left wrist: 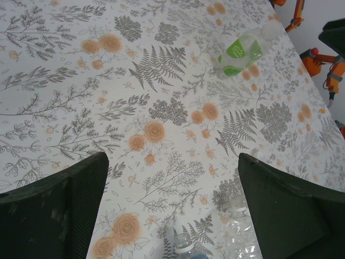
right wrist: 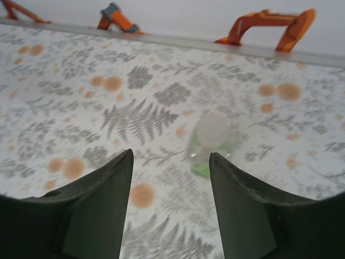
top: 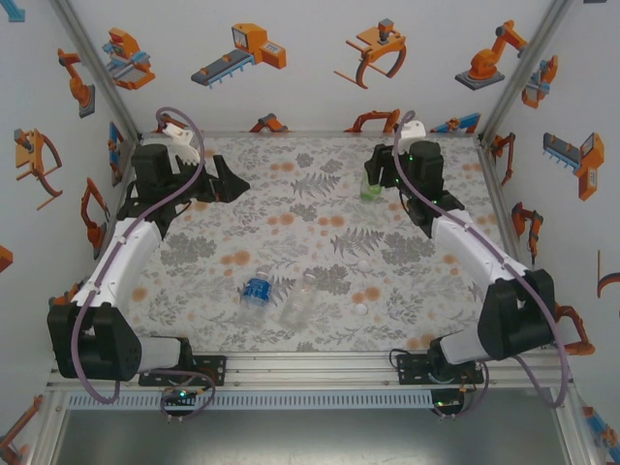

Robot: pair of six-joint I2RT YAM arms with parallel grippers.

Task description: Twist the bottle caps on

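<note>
a robot lab cell — aluminium frame (top: 310,364), white walls (top: 310,102) printed with orange robot pictures, floral table (top: 310,228).

1. The counter (top: 320,228) is white, printed with grey ferns and orange flowers.
2. Green-tinted bottle (top: 371,190); blue-labelled bottle (top: 256,288); colourless bottle (top: 298,302).
3. The bottle caps (top: 360,310) are white.
4. The walls (top: 310,97) are white with orange pictures.

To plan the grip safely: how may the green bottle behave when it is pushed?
The green bottle looks like thin, see-through plastic, so probably light and easily dented. It seems to stand upright, so a sideways push may tip it; being round, it could then roll.
</note>
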